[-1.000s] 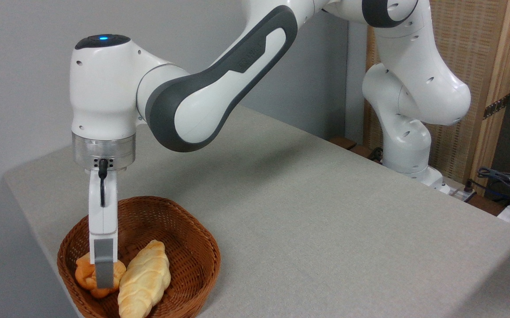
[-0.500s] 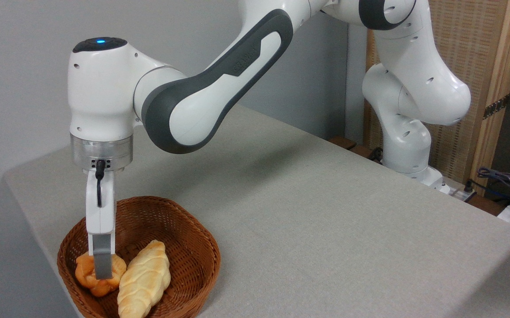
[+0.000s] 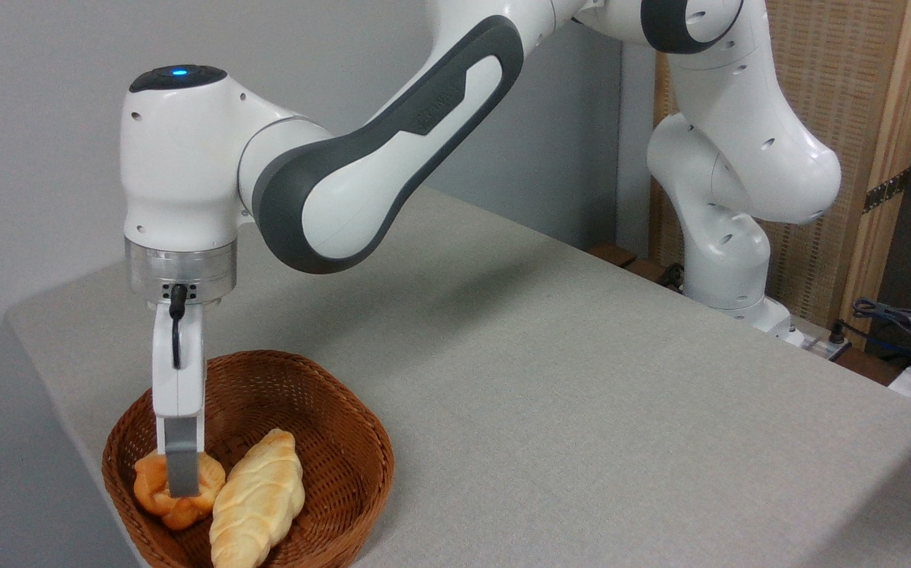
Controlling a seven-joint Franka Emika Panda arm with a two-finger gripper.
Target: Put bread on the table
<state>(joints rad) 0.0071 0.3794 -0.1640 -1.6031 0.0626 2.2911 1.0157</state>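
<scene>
The arm is holding the height it had a second ago as the gripper closes, and the bun is still sitting in the basket, barely shifted in the last half second.

Working down from the biggest thing: the table [image 3: 581,379] is spreading out in grey cloth, bare across its middle and toward three o'clock. At seven o'clock on it, the wicker basket [image 3: 321,394] is sitting near the corner. Inside, the pale braided loaf [image 3: 258,497] is lying along the four o'clock side, and the bread [image 3: 151,489], the little orange knotted bun, is nestling just beside it at eight o'clock.

The gripper [image 3: 183,483] is pointing straight down onto that bun. Only the near finger [image 3: 181,465] is showing, edge-on, pressed across the bun's front; the far one is hidden, so the gap cannot be read, though it looks to be pinching the bun.

The step in hand appears to be the grasp. Next up, likely: clearing the basket rim, then swinging toward three o'clock over open cloth before lowering.
</scene>
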